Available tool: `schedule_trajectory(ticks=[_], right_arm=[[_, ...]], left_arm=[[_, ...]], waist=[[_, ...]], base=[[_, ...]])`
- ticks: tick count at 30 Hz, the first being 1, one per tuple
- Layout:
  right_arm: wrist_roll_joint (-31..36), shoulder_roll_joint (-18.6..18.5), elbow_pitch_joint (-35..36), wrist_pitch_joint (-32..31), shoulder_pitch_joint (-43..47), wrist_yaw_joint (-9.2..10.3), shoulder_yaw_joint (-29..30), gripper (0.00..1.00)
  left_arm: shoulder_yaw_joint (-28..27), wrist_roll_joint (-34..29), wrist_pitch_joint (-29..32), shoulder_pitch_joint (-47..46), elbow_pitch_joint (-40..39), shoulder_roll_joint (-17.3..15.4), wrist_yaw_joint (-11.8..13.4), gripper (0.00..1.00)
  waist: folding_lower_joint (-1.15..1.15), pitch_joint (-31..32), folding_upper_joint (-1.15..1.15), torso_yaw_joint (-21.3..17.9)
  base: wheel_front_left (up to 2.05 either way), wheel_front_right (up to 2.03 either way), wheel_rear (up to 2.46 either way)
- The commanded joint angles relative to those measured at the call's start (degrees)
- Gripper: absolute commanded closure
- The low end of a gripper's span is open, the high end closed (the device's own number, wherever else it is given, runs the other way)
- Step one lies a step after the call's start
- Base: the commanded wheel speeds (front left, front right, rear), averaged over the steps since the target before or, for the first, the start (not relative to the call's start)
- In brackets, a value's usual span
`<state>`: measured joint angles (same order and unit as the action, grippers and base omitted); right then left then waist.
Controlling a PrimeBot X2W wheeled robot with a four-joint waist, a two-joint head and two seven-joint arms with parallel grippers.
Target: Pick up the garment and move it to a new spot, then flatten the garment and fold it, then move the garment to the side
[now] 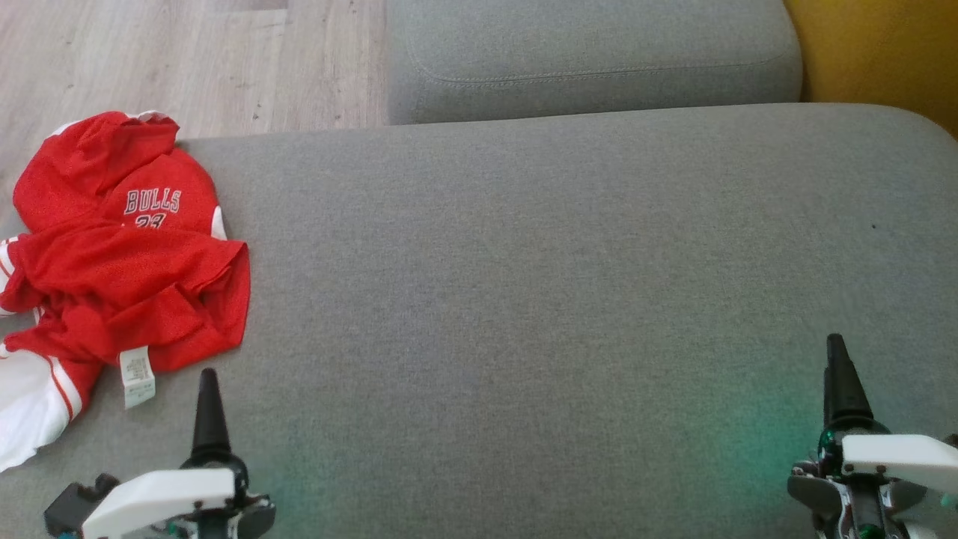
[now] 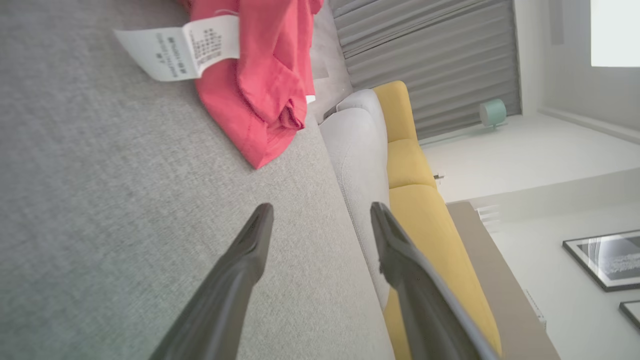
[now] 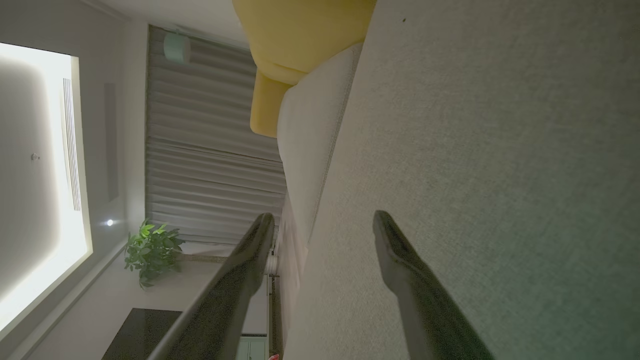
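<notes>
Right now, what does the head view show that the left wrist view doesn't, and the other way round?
Head view adds: the BULLS lettering on the crumpled red garment, the wooden floor and the right gripper.
Left wrist view adds: the grey curtain and a framed picture.
Both share: the garment, its white care label, the grey cushion beneath, and the left gripper, open and just short of the garment.
</notes>
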<state>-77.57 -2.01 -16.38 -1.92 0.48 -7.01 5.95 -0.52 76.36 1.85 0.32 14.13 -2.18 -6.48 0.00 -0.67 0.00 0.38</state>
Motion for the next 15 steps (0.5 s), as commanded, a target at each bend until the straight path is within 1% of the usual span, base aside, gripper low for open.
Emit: schedule_trajectory(ticks=[1,15], right_arm=[[1.60,-0.44,2.58,0.89,-2.34,-0.12,-0.46,0.00],[17.02,-0.51,5.12,3.42,-1.94,-0.18,-3.13,0.00]], left_arm=[[0.05,-1.89,-0.70,-2.04,-2.61,-0.37,0.20,0.00],[2.26,-16.20,-3.25,-1.61,-4.49,-0.42,1.28,0.00]], waist=[[0.00,-0.04,0.00,0.05],[0.00,-0.54,0.00,0.42]], base=[[0.00,0.00,0.00],[0.00,0.00,0.00]])
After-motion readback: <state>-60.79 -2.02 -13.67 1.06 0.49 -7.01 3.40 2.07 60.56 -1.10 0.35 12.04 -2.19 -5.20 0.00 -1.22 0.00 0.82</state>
